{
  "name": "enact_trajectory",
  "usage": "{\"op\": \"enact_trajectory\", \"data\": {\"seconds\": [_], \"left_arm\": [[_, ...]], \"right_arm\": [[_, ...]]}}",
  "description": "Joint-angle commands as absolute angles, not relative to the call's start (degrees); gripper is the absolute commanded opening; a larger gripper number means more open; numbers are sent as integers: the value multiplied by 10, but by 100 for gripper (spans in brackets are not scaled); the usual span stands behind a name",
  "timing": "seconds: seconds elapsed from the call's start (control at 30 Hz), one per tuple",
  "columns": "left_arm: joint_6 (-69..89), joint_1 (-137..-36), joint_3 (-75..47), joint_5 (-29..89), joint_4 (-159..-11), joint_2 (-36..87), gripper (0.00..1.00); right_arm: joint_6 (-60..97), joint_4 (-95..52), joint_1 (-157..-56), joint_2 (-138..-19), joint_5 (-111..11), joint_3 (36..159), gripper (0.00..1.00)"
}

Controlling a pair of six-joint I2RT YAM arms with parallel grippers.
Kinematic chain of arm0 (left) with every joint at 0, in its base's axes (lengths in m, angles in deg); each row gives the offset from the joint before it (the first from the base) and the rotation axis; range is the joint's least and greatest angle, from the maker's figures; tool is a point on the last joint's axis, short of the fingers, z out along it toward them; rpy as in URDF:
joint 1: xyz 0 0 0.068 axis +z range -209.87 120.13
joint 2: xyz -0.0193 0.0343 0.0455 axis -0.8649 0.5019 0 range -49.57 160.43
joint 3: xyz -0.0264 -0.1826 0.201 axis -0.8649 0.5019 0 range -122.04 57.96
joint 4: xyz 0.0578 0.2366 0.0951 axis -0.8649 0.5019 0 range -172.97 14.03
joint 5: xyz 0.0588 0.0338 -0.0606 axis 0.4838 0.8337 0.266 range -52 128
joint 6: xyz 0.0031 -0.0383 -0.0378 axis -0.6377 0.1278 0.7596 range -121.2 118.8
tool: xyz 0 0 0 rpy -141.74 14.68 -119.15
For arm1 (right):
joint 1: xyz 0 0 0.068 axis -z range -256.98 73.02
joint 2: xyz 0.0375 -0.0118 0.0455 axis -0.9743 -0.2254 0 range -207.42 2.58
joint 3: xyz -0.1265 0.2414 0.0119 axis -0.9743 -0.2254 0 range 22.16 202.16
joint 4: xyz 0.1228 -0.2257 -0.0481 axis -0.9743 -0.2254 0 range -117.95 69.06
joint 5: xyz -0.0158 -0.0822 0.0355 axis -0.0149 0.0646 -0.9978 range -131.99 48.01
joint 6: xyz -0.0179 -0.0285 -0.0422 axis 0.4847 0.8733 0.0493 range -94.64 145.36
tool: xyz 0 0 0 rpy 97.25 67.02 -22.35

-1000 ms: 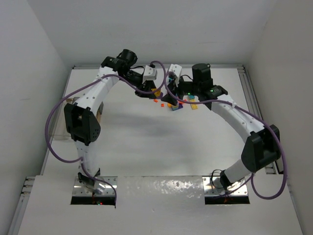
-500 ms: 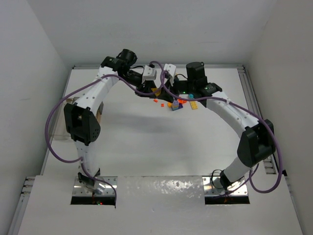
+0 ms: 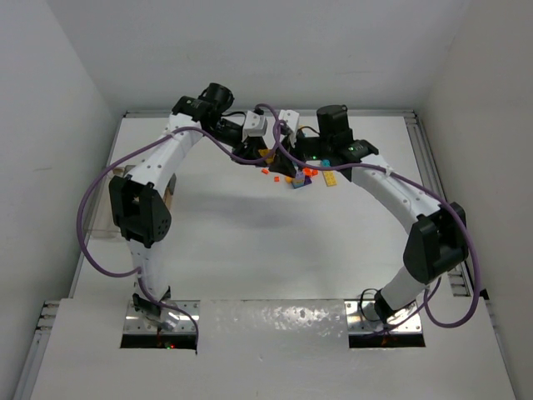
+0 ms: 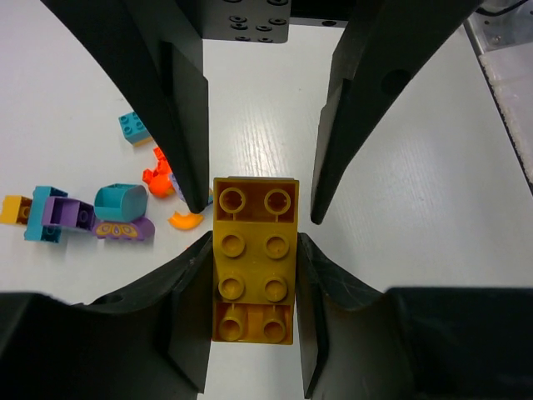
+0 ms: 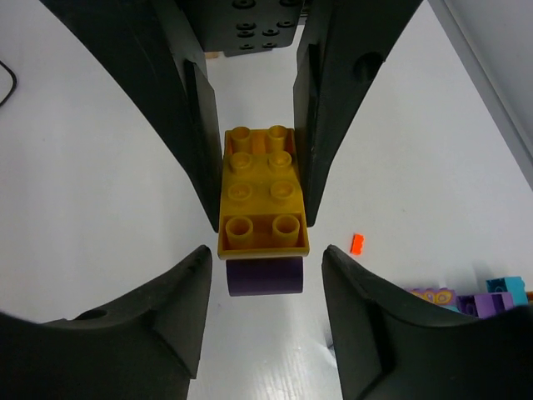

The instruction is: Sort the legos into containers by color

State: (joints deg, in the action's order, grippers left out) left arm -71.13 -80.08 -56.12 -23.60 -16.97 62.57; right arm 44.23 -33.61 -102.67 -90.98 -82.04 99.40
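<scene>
A yellow lego brick (image 4: 254, 258) is clamped between the fingers of my left gripper (image 4: 254, 250), which is shut on it. A dark purple piece (image 5: 265, 277) sticks out from under the brick's (image 5: 262, 196) near end in the right wrist view. My right gripper (image 5: 265, 258) faces the left one, open, with its fingers on either side of that end and a gap on each side. From above, both grippers meet at the table's far middle (image 3: 275, 160). The clear containers (image 3: 98, 227) stand at the left edge, partly hidden behind the left arm.
Loose legos lie just right of the grippers: a teal brick (image 4: 132, 127), orange bits (image 4: 158, 175), a teal and purple cluster (image 4: 117, 212), a tiny orange piece (image 5: 357, 242). The pile (image 3: 306, 177) sits under the right arm. Purple cables loop over both arms.
The right arm has shifted slightly left, its gripper narrowing a little around the yellow brick. The left arm has stayed still with its grip unchanged.
</scene>
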Motion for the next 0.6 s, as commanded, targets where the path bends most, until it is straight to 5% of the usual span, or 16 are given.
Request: {"op": "enact_trajectory", "data": {"seconds": [0.0,0.13,0.3,0.47,0.57], "left_arm": [[-713,-806,-577,-264,-188,599,0],[-712,-807,-577,-270,-185,600,0],[-699,-807,-576,-281,-192,599,0],[-693,-807,-577,-279,-205,593,0],[-690,-807,-578,-277,-207,592,0]], "right_arm": [[458,-338,-1031,-908,-822,1002,56],[443,-309,-1031,-900,-819,994,52],[436,-296,-1031,-901,-820,993,30],[443,-313,-1031,-900,-811,990,29],[451,-325,-1031,-898,-806,989,9]]}}
